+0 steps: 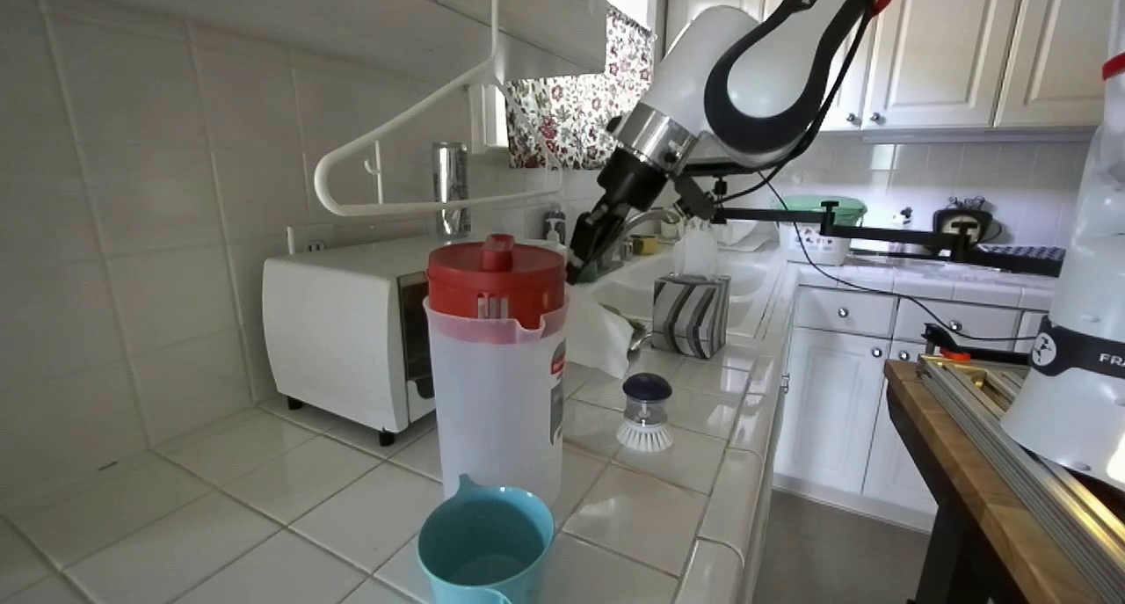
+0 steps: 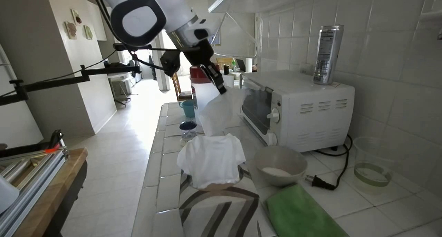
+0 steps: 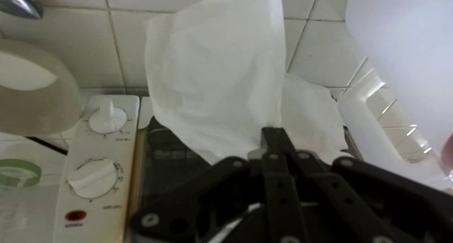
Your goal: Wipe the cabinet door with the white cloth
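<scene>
Tool (image 3: 273,134) clenched on the white cloth (image 3: 216,69), angled downward; cloth hangs from it over the tiled bench (image 1: 237,534), in front of the toaster oven (image 2: 321,116), between the red-lidded pitcher (image 1: 497,402) and the striped tissue box (image 1: 690,318). Lower edge touching the tiles or not: can't tell. Blue cup (image 1: 488,547) near the pitcher. Scrub brush (image 1: 646,411) upright on the bench, bristles down. Pale bowl (image 2: 279,178) near the toaster oven, green cloth (image 2: 304,211) lying just beside the bowl. Silver can (image 2: 328,54) standing on top of the toaster oven. A white cabinet door (image 1: 831,411) shows in an exterior view, well apart from the white cloth; can't tell if it's the task's one.
</scene>
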Robot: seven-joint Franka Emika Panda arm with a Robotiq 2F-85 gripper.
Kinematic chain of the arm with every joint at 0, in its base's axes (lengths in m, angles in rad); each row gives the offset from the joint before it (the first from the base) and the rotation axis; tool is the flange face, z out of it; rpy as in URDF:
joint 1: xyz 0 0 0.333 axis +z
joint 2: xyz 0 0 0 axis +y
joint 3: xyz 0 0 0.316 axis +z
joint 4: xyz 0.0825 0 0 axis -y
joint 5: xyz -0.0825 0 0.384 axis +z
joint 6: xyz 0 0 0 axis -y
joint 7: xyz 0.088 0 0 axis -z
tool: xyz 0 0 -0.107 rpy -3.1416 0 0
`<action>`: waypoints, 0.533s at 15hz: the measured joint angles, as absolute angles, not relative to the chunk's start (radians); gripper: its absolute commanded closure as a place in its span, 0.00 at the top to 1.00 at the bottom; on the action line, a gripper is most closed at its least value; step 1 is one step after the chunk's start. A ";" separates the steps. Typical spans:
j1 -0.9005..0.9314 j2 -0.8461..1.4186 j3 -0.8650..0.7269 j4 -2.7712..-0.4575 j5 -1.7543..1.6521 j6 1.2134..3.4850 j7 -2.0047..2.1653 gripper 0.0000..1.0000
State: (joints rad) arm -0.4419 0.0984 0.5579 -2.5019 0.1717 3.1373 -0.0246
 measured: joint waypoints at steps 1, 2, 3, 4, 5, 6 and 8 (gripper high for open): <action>-0.443 0.061 0.572 -2.514 0.188 3.112 -0.023 0.00; -0.443 0.024 0.579 -2.524 0.203 3.082 -0.023 0.00; -0.443 -0.013 0.579 -2.535 0.216 3.052 -0.023 0.00; -0.444 -0.049 0.577 -2.545 0.226 3.023 -0.023 0.00; -0.445 -0.085 0.571 -2.556 0.234 2.996 -0.023 0.00; -0.408 -0.118 0.523 -2.566 0.228 2.969 -0.019 0.00; -0.280 -0.186 0.384 -2.584 0.203 2.918 -0.003 0.00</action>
